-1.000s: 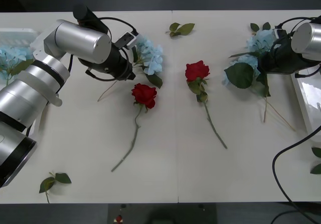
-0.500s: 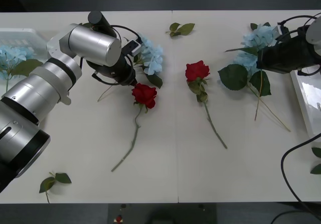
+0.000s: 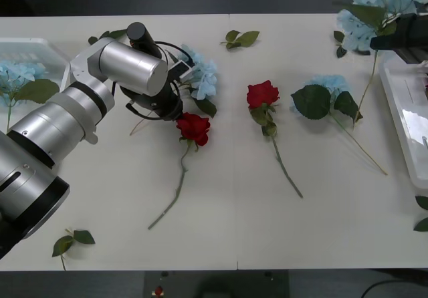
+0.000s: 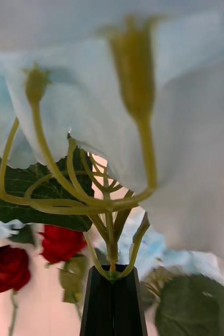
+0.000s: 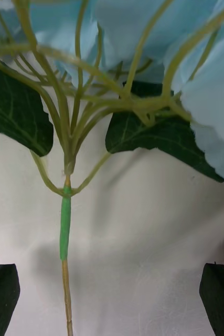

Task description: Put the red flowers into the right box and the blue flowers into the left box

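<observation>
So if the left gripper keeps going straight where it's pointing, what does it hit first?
Most likely the stem of the blue flower lying on the table, between the open jaws of the left gripper. Depth is hard to judge.

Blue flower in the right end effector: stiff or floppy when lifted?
Probably light: the right end effector pinches just the thin stem. The blue flower looks top-heavy with its stem hanging below, so it may swing or twist.

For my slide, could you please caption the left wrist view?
Open left tool poised over a blue flower's stem lying on the table.
</observation>
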